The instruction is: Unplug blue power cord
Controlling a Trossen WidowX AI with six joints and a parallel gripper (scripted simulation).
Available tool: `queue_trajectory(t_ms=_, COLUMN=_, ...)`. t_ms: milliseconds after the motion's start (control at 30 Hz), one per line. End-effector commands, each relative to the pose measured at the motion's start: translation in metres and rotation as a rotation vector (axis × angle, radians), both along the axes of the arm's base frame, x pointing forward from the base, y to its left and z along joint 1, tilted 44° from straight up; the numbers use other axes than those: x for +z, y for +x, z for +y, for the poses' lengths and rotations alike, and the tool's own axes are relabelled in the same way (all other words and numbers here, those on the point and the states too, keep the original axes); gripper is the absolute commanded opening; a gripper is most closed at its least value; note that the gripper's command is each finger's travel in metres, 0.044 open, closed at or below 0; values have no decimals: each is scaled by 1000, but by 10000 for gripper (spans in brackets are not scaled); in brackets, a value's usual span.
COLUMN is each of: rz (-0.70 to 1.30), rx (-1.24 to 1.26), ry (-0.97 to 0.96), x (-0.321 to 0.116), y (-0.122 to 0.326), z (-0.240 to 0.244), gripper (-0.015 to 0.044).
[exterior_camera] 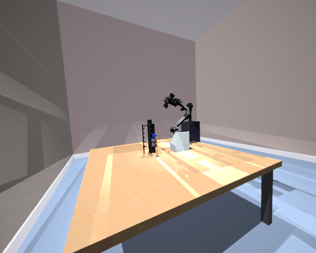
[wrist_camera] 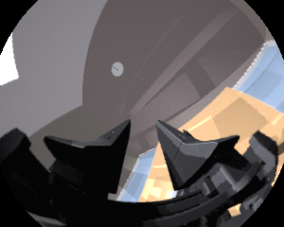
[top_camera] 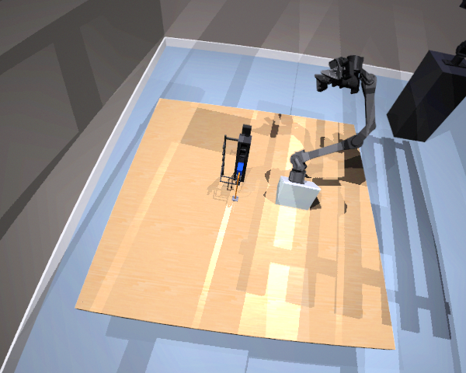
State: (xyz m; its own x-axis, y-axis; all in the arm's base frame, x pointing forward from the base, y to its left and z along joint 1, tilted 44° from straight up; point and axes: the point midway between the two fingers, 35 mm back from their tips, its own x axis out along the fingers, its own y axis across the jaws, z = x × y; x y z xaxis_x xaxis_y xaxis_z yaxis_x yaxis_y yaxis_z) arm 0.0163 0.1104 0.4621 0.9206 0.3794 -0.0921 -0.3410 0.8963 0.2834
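- The blue plug (top_camera: pixel 240 165) sat in the lower part of the dark upright power strip (top_camera: pixel 243 152), which stood near the middle of the table; an orange cord (top_camera: pixel 237 186) ran down from the plug to a small grey piece on the wood.
- A thin black rack (top_camera: pixel 227 164) stood just beside the strip, on the side away from the arm.
- The plug appeared seated in the strip, so the unplugging step looked not yet begun.
- The gripper (top_camera: pixel 330 81) hung high in the air, well apart from the strip and past the far edge of the table, on the arm (top_camera: pixel 337 146) that folded up from its pale grey base (top_camera: pixel 297 191).
- In the wrist view the two dark fingers stood partly open with a narrow gap, and only wall and table showed between them; the gripper held nothing.
- The step in hand seemed to be the approach: the next move would call for wider jaws, a long reach down and across to the plug, and a grip on the blue body rather than the cord.
- The wooden table (exterior_camera: pixel 179 187) carried bright stripes and long shadows, and stood on dark legs over a pale blue floor (exterior_camera: pixel 297 174) with a white border.
- Plain grey-brown walls enclosed the room, and a dark box (top_camera: pixel 429 96) stood beyond the table.
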Motion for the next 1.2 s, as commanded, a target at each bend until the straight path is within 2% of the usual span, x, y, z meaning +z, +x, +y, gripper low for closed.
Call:
queue_trajectory(t_ms=0, rz=121, rx=-16, ry=-39, x=-6, y=52, z=-33, gripper=160)
queue_trajectory(t_ms=267, rz=404, rx=10, ry=-257, x=-59, y=170, z=-73, gripper=160)
queue_trajectory(t_ms=433, rz=583, rx=77, ry=-471, x=-117, y=232, z=-73, gripper=160)
queue_trajectory(t_ms=600, rz=736, rx=198, ry=-734, x=-187, y=275, z=-58, gripper=160)
queue_trajectory(t_ms=867, rz=949, rx=467, ry=-1228, x=-308, y=299, z=-27, gripper=160)
queue_trajectory(t_ms=1167, rz=1225, rx=804, ry=-1835, x=-423, y=271, z=-36, gripper=160)
